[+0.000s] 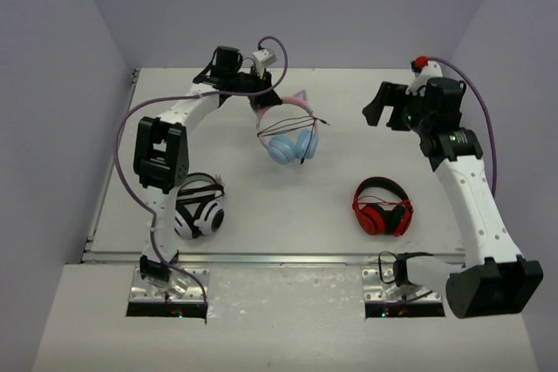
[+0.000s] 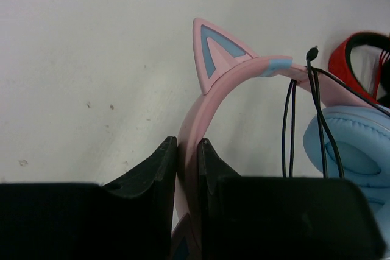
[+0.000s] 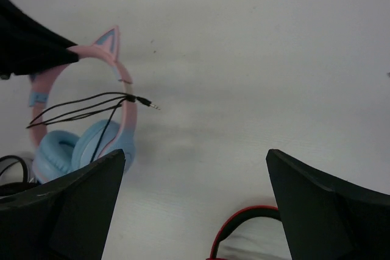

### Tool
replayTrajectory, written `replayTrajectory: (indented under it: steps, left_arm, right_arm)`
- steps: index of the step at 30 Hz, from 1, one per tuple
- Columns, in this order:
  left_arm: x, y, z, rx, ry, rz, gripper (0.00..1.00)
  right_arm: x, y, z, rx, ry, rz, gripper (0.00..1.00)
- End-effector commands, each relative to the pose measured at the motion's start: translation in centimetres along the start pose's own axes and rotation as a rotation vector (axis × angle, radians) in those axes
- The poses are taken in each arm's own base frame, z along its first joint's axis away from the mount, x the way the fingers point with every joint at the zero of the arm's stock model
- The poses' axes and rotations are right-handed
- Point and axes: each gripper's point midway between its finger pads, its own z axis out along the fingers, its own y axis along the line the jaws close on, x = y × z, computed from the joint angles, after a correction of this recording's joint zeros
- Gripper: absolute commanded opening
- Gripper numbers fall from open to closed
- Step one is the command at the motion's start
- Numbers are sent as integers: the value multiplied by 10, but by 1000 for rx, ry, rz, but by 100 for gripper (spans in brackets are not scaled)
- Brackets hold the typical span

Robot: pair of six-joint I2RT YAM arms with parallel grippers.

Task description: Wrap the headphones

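Left hand (image 2: 187, 145) is clenched on the pink headband of the headphones (image 1: 289, 135), at the far middle of the counter (image 1: 340, 154), their black cable (image 3: 91, 103) draped over the band. Right hand (image 3: 195, 156) gapes wide, grasping nothing.

Bare table (image 1: 349, 158) lies between the right gripper (image 3: 195, 153) and the headphones (image 1: 288, 137); only the cable plug (image 3: 146, 101) juts in. Red headphones (image 1: 382, 206) block the near right; striped headphones (image 1: 199, 206) and the left arm (image 1: 161, 150) crowd the left edge.
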Motion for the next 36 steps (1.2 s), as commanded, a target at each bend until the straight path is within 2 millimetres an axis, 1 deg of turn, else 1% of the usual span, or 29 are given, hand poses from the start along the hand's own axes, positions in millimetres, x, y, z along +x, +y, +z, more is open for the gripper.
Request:
replayTrajectory:
  steps: [1,2,3,4,5,6,7,8,9,10,11,12,13,15,17,20,23,25,27,29,30,32,33,36]
  left_arm:
    - [3,-8,1,189,26,26,3]
    - [7,-3,5,200,29,31,3]
    - [24,6,16,210,52,10,3]
    - [19,10,19,213,45,25,3]
    - [24,12,23,223,49,11,3]
    - [35,18,30,223,59,-14,3]
    - [36,21,33,223,53,-11,4]
    - [43,23,36,231,57,-9,4]
    - [45,24,38,237,58,-4,7]
    - [49,24,38,242,70,-17,8]
    - [49,28,42,250,66,4,9]
    - [50,27,42,262,70,-7,9]
    - [51,27,43,274,67,-11,11]
    - [57,28,48,285,66,-16,15]
    - [63,28,51,290,72,-35,15]
    - [68,35,54,266,76,-48,15]
    - [66,36,56,265,72,-48,17]
    - [67,36,58,271,73,-45,17]
    - [66,32,61,278,75,-36,20]
    - [74,28,67,287,95,-32,23]
    - [81,29,70,286,104,-33,23]
    - [86,26,73,301,117,-34,23]
    - [88,30,75,290,122,-41,24]
    - [89,29,76,303,120,-43,26]
  right_arm:
    - [30,21,-23,-120,26,18,99]
    - [31,23,-28,-135,8,14,99]
    - [35,27,-32,-160,8,10,99]
    - [44,27,-34,-164,20,9,99]
    - [44,29,-41,-174,8,1,99]
    - [49,30,-44,-187,19,-8,99]
    - [58,29,-44,-188,34,-6,99]
    - [60,29,-47,-194,27,-14,99]
    - [65,29,-47,-197,34,-12,99]
    - [73,30,-47,-210,50,-10,99]
    - [75,33,-48,-227,55,-11,99]
    - [82,36,-49,-252,68,-8,99]
    - [85,36,-50,-258,72,-7,99]
    - [88,37,-51,-262,73,-7,99]
    - [89,38,-51,-270,72,-10,99]
    - [88,42,-54,-296,62,-11,99]
    - [89,46,-57,-318,55,-5,99]
    - [88,50,-59,-340,46,-7,99]
    - [90,52,-60,-356,46,-8,99]
    - [90,53,-61,-362,46,-8,99]
    - [90,54,-62,-364,45,-10,99]
    - [90,54,-62,-369,42,-11,99]
    - [90,55,-63,-371,39,-12,99]
    - [90,55,-64,-375,34,-13,99]
